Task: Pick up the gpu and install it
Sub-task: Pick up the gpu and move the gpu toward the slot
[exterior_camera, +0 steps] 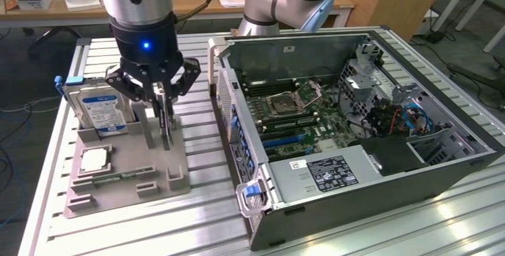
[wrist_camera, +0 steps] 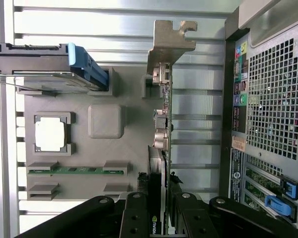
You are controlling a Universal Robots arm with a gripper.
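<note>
The gpu (wrist_camera: 163,139) is being clamped, as it seems, between the fingers of the gripper (wrist_camera: 159,220), which are set narrow and are lying against the two flat faces of the card near its upper edge. The gpu is being held upright in the air above the grey holder (exterior_camera: 126,188), directly under the gripper. It has been raised off the slot. Its metal bracket (wrist_camera: 170,44) is being seen at one end of the card, apart from the fingers.

The card is being judged as light, thin and stiff, but fragile. Small parts are sitting on its faces, so the grip is best taken on the flat faces near the middle of the top edge, not on the bracket or the contact edge. A tilt in the grip is being considered possible.

The hard drive (exterior_camera: 99,111) is standing just beside, on the exterior view's left. The open case (exterior_camera: 355,167) is lying on the exterior view's right.
</note>
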